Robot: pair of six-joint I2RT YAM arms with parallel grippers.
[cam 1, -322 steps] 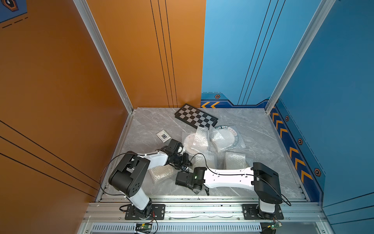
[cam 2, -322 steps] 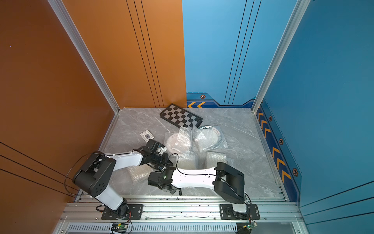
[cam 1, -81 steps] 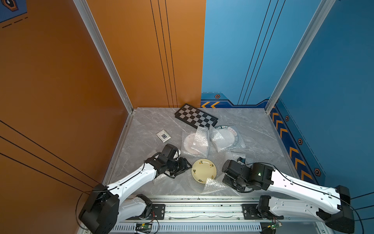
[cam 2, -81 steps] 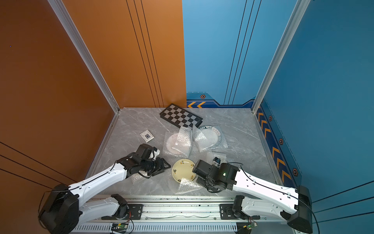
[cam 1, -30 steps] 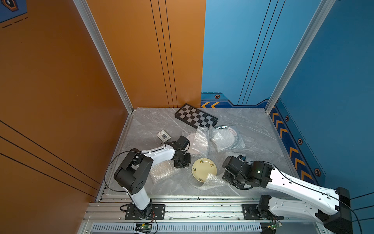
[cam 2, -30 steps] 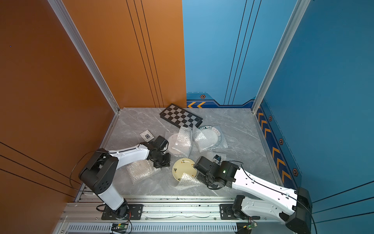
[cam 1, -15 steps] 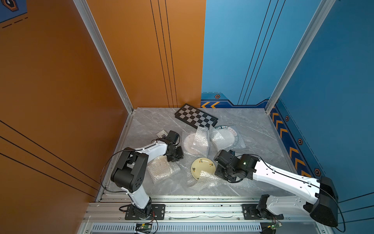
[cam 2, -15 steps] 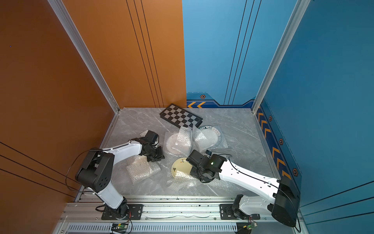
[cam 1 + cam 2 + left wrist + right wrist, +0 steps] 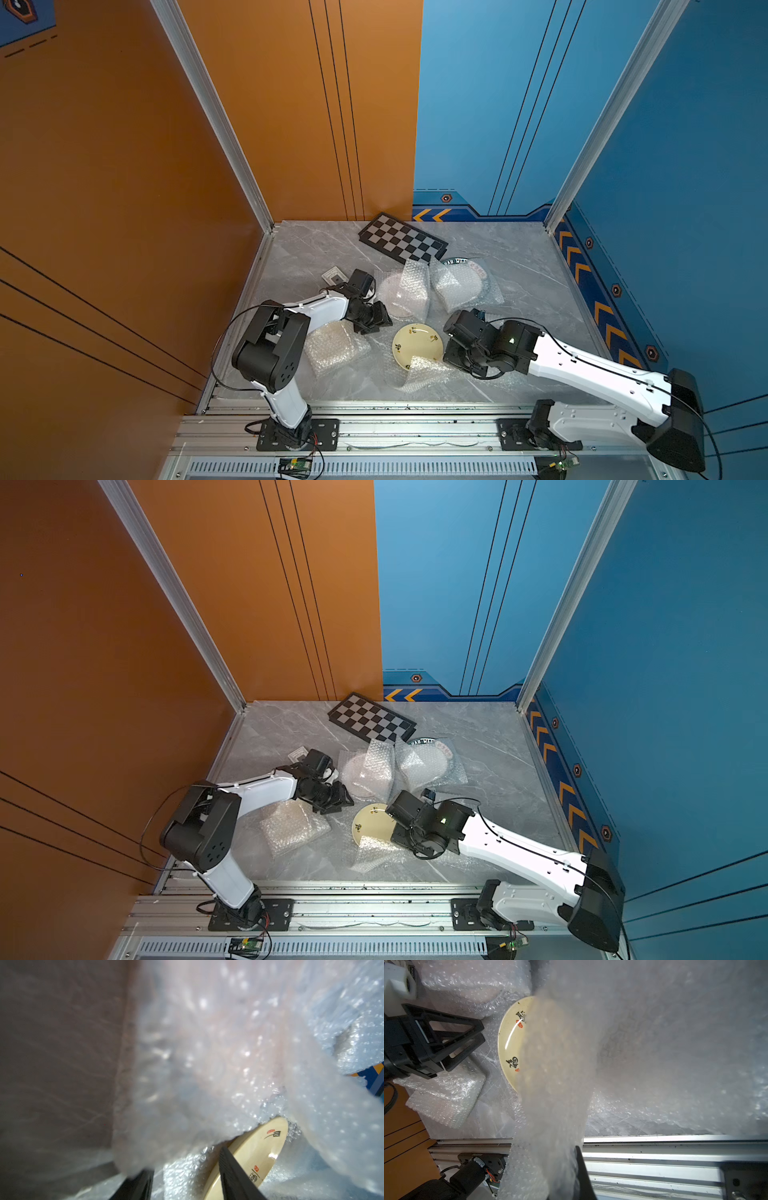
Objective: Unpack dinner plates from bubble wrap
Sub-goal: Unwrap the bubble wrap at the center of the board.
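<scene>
- I read the table [image 9: 519,257] as a clock in a top view: far wall at twelve, rail at six.
- The cream plate [image 9: 417,344] with dark sprigs lies flat, a little toward six from the middle. It is mostly bare, but a flap of the loose wrap [image 9: 419,374] overlaps its six o'clock edge.
- My right gripper [image 9: 451,357], at three o'clock of that plate, is clenched on the loose wrap. The sheet hangs across most of its wrist view.
- My left gripper [image 9: 380,323], at ten o'clock of the plate, has its jaws parted. I see nothing clamped between them.
- The step in hand, as I judge it, is drawing the sheet clear of the plate.
- I would pull low and slow toward four o'clock, so the flap slides off the rim instead of lifting it.
- I would also watch that the plate does not ride along. I cannot tell whether any wrap lies under it.
- If it drags, the left gripper could steady the rim at ten o'clock.
- There are no real containers here, only wrappings:
  - The middle parcel [image 9: 401,291], at twelve o'clock of the plate, shows a pale round plate through half-open wrap.
  - The far parcel [image 9: 453,286], at one o'clock, holds a white plate with a dark lettered rim, partly uncovered.
  - The folded bundle [image 9: 332,347] is at nine o'clock, and I cannot tell what is inside it.
</scene>
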